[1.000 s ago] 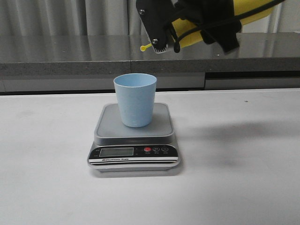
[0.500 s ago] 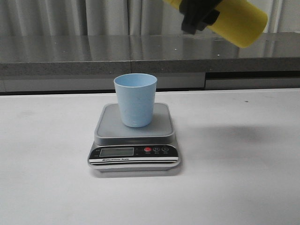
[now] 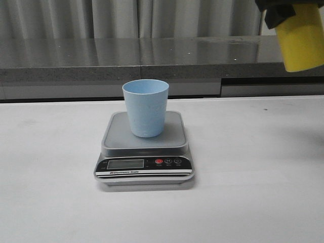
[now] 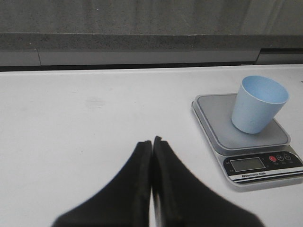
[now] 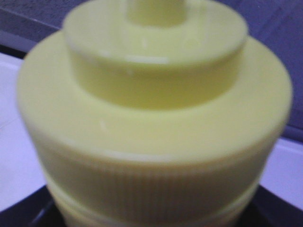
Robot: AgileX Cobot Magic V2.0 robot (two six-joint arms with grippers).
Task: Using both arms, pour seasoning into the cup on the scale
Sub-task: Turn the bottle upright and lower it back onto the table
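Plainly, the right pincer (image 3: 278,12) gripped the seasoning (image 3: 299,38) upright, well right of the cup (image 3: 146,107), avoiding spills; the left pincer (image 4: 152,144) stayed closed, empty.

cup (image 3: 146,107): little pale blue tumbler, no handle, tapered, standing upright and open on the scale's platform, about dead centre

scale (image 3: 145,150): flat silver-grey platform, black front panel with LCD, one red button and two dark ones, sitting flat on the white worktop (image 3: 253,192)

seasoning (image 3: 299,38): yellow bottle up in the air, well right of the cup, base pointing down; ribbed cap fills the right wrist view
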